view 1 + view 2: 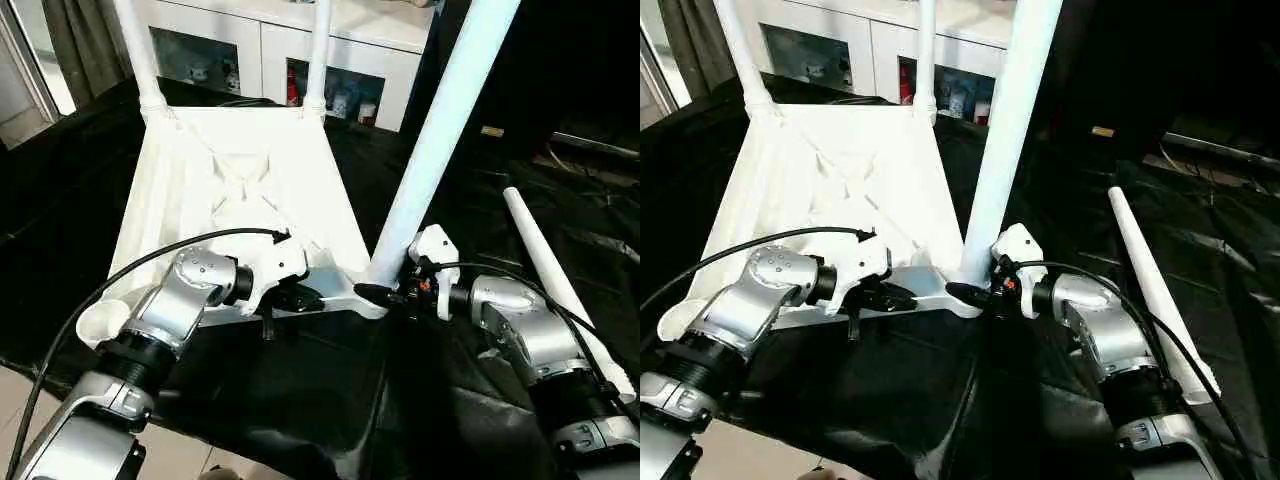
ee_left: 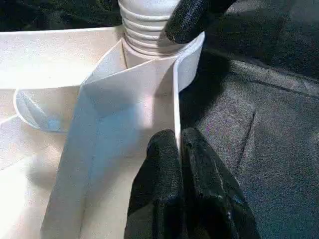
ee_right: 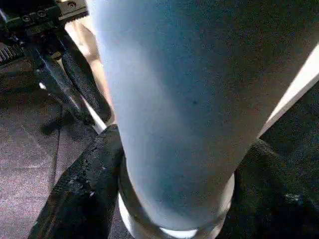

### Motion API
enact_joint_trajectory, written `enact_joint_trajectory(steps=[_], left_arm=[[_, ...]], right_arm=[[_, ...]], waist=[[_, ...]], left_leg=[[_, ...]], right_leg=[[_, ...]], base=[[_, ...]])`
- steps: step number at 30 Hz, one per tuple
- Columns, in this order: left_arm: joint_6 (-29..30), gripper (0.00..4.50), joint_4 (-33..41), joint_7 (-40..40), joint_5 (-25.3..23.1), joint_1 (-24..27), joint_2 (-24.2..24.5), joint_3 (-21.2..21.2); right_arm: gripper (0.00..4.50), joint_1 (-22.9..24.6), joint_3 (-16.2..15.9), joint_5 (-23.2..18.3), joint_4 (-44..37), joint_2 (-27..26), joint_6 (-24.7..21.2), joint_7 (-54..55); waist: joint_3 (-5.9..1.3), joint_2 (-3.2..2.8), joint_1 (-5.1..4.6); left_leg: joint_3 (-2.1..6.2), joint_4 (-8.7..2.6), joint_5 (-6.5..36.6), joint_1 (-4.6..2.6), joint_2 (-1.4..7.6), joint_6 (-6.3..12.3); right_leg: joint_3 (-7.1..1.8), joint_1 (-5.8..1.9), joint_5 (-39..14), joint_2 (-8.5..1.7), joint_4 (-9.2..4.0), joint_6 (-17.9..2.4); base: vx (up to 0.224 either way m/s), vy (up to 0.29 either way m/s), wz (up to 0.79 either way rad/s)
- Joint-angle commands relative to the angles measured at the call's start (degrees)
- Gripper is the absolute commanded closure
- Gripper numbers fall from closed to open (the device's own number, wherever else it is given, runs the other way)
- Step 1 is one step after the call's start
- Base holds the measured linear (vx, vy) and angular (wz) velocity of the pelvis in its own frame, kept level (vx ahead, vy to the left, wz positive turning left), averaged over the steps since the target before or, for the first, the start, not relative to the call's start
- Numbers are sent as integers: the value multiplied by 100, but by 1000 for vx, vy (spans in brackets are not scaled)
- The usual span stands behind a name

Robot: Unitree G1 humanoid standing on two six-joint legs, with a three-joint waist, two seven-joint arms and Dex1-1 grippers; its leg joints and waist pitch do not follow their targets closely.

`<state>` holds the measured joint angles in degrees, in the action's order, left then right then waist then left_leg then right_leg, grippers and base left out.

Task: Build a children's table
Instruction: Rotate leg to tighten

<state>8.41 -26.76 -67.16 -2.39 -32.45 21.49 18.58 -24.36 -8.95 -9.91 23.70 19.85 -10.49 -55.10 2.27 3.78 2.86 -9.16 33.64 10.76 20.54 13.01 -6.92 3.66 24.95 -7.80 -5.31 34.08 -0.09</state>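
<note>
Lying upside down on the black cloth (image 1: 330, 400), the children's table (image 1: 240, 180) is pinched at its stiff near rim by the closed left gripper (image 1: 285, 300), while its light, smooth third leg (image 1: 440, 130) is clasped low by the right gripper (image 1: 385, 293), best held at the collar.

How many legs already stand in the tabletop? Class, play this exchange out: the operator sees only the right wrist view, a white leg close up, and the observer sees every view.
Observer: Besides yours, two. The far left leg and the far right leg stand in the far corners of the upturned tabletop.
Operator: Where is the fourth leg?
Observer: The loose leg lies on the black cloth, to the robot's right of the tabletop.
Operator: What is the left gripper doing?
Observer: The left gripper is shut on the tabletop's near rim, close to the near right leg that you see.
</note>
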Motion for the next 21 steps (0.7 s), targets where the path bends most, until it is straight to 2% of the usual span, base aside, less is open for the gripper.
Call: enact_joint_trajectory(steps=[1, 3, 7, 8, 9, 10, 11, 12, 13, 14, 16, 17, 19, 21], left_arm=[[55, 450, 14, 221, 122, -83, -163, -102], [146, 450, -59, 373, 114, -128, -217, -160], [512, 450, -634, 1342, -67, -462, -560, -375], [532, 450, -791, 1536, -119, -535, -650, -382], [583, 450, -972, 1765, -161, -623, -779, -395], [602, 450, -1058, 1875, -171, -667, -858, -401], [662, 450, -1301, 2174, -194, -796, -1130, -400], [689, 450, -1387, 2284, -196, -845, -1250, -389], [695, 450, -1429, 2341, -203, -872, -1329, -365], [676, 450, -1476, 2387, -226, -919, -1507, -270], [657, 450, -1454, 2364, -235, -928, -1641, -186], [631, 450, -1459, 2350, -259, -937, -1694, -145], [583, 450, -1441, 2296, -268, -926, -1698, -117], [540, 450, -1452, 2275, -281, -924, -1678, -120]], right_arm=[[180, -2, 109, 29, 54, -21, -13, 234], [180, -2, 151, 59, 131, -75, -21, 411], [180, -138, 525, 179, 755, -546, -263, 1780], [180, -190, 644, 190, 901, -708, -324, 2216], [181, -265, 797, 188, 1093, -907, -368, 2750], [181, -307, 868, 183, 1186, -1009, -382, 3008], [181, -444, 1093, 114, 1444, -1356, -453, 3759], [181, -501, 1179, 64, 1535, -1504, -489, 4042], [181, -534, 1215, 25, 1576, -1605, -513, 4173], [181, -590, 1122, 94, 1604, -1818, -462, 4269], [181, -617, 940, 231, 1594, -1956, -344, 4230], [181, -623, 873, 286, 1588, -2017, -291, 4178], [181, -612, 837, 269, 1563, -2032, -282, 4033], [125, -623, 864, 247, 1565, -2040, -215, 4038]], waist=[[-353, -1, -12], [-351, 6, -12], [-330, 16, -54], [-334, 24, -66], [-324, 16, -82], [-324, 16, -82], [-333, 5, -116], [-344, 0, -108], [-343, 2, -114], [-344, -35, -115], [-342, -29, -118], [-352, -22, -115], [-351, -19, -113], [-351, -17, -111]], left_leg=[[-132, -386, 1192, 25, -39, 262], [-130, -388, 1211, 30, -45, 240], [-129, -392, 1413, 18, -81, 88], [-122, -387, 1456, 16, -88, 68], [-128, -383, 1486, 7, -100, 64], [-128, -383, 1486, 7, -100, 64], [-117, -386, 1497, 20, -113, -7], [-104, -387, 1525, 4, -111, -32], [-105, -388, 1544, 1, -108, -17], [-99, -397, 1617, 8, -109, 7], [-103, -400, 1657, 7, -106, 21], [-96, -410, 1654, 25, -100, 36], [-102, -412, 1674, 14, -97, 74], [-105, -413, 1690, 19, -96, 96]], right_leg=[[-161, -375, -1680, -137, -347, -1000], [-157, -378, -1772, -139, -356, -968], [-143, -341, -2310, -127, -421, -814], [-135, -342, -2507, -134, -446, -721], [-138, -312, -2669, -133, -478, -652], [-138, -312, -2669, -133, -478, -652], [-127, -309, -2857, -136, -498, -560], [-112, -306, -2866, -129, -502, -508], [-113, -302, -2815, -125, -501, -504], [-109, -302, -2724, -116, -506, -487], [-110, -292, -2698, -113, -516, -492], [-114, -320, -2534, -116, -495, -522], [-120, -314, -2412, -108, -486, -575], [-124, -321, -2338, -113, -479, -628]], base=[[0, 0, 0], [0, 0, 0], [0, 0, 0], [0, 0, 0], [0, 0, 0], [0, 0, 0], [0, 0, 0], [0, 0, 0], [0, 0, 0], [0, 0, 0], [0, 0, 0], [0, 0, 0], [0, 0, 0], [0, 0, 0]])
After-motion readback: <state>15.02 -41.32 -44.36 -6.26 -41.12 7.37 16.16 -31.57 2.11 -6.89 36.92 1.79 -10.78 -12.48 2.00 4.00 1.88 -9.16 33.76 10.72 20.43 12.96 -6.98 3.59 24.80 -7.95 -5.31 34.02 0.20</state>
